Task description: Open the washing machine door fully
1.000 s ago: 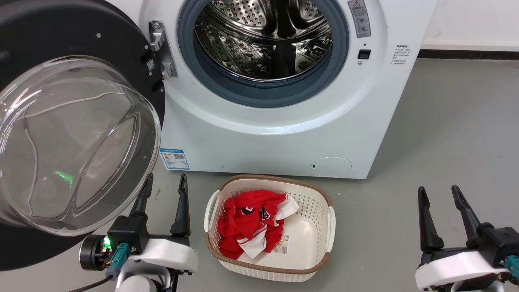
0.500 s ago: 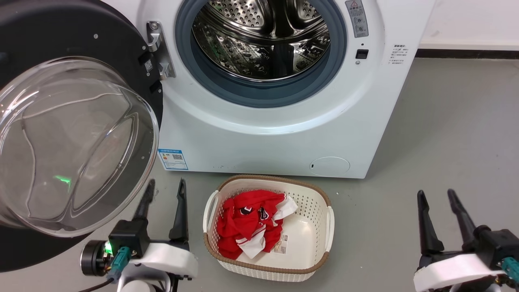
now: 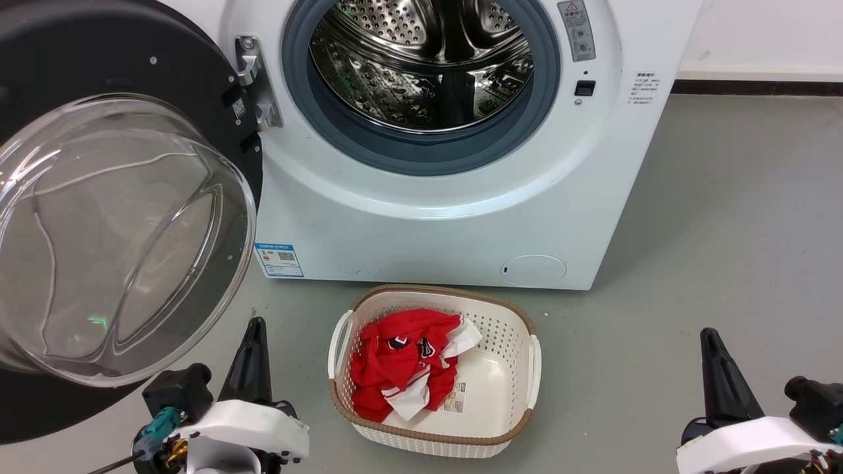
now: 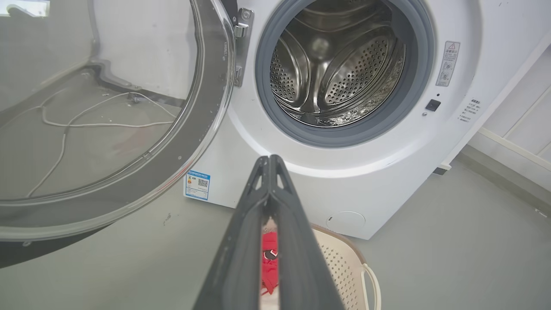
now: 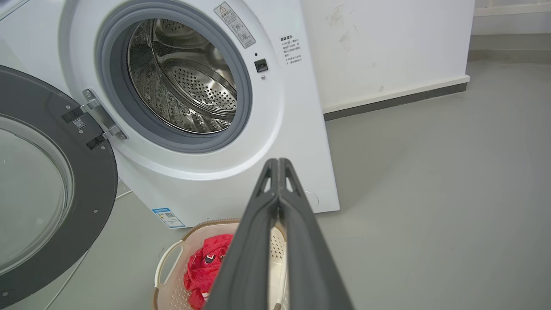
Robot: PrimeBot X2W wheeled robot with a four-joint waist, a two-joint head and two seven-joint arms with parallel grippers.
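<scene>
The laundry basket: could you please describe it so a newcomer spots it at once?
Find the big white washing machine. On the grey floor right before it sits the laundry basket, white and perforated. Its brown rim and the red garment inside set it apart.

The left gripper (image 3: 255, 327) is held low at the near left, its two dark fingers pressed together, tips pointed far. The right gripper (image 3: 709, 334) is held likewise at the near right, fingers closed.
</scene>
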